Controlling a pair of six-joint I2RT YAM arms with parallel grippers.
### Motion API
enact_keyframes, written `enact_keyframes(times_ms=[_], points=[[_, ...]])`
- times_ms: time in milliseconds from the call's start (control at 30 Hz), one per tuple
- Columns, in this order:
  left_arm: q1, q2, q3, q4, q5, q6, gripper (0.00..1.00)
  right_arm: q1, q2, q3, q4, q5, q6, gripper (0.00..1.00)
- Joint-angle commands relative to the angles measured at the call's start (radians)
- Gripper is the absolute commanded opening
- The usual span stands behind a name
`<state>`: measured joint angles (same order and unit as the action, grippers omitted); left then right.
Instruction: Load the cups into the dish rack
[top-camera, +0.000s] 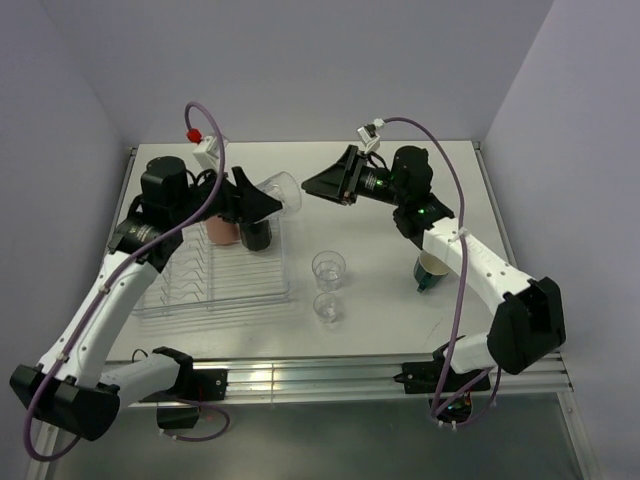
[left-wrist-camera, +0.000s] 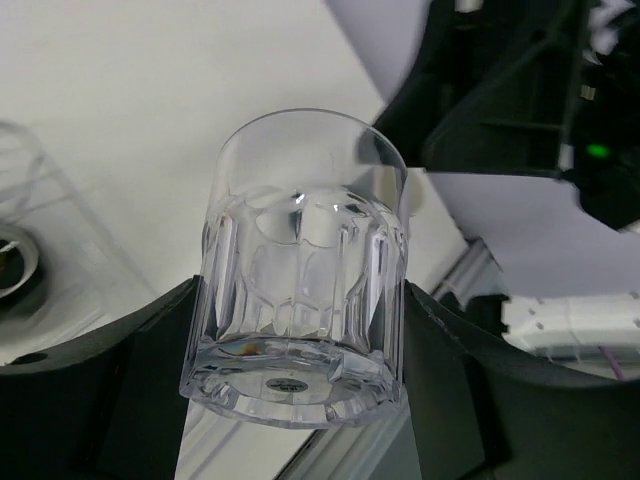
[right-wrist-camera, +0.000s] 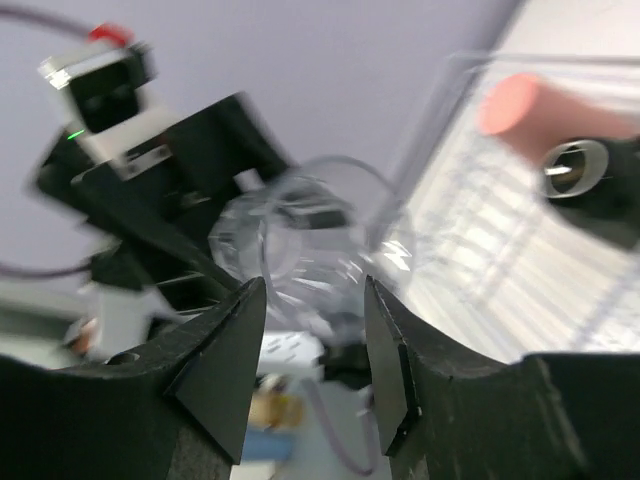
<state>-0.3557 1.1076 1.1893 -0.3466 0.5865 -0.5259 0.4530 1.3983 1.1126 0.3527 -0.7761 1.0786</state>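
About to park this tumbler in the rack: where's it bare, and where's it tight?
Bare: the near ribs of the dish rack, from the salmon cup and black mug down to the near rim. Also the table between the two loose tumblers and the green mug. Crowded: the rack's far end, where those two cups stand side by side.

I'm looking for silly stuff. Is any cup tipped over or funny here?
One clear ribbed tumbler is sideways in the air, pinched by the left gripper near the see-through plastic dish rack. The two other clear tumblers on the white table stand upright. Nothing looks spilled or broken.
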Motion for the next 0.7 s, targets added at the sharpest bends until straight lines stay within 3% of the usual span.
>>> enact_keyframes(times_ms=[0, 67, 167, 500, 667], points=[[0.001, -0.08, 0.092, -0.304, -0.297, 0.07, 0.0, -0.007, -0.087, 0.076, -0.311, 0.233, -0.239, 0.52], [0.001, -0.084, 0.087, -0.395, -0.461, 0.067, 0.0, -0.007, -0.096, 0.092, -0.434, 0.35, -0.321, 0.52], [0.001, -0.086, 0.052, -0.509, -0.58, 0.052, 0.0, -0.011, -0.101, 0.095, -0.497, 0.425, -0.373, 0.52], [0.003, 0.001, 0.018, -0.634, -0.787, 0.052, 0.0, -0.011, -0.094, 0.102, -0.616, 0.547, -0.474, 0.52], [0.001, 0.061, 0.001, -0.626, -0.792, 0.07, 0.0, -0.011, -0.093, 0.099, -0.643, 0.586, -0.511, 0.52]])
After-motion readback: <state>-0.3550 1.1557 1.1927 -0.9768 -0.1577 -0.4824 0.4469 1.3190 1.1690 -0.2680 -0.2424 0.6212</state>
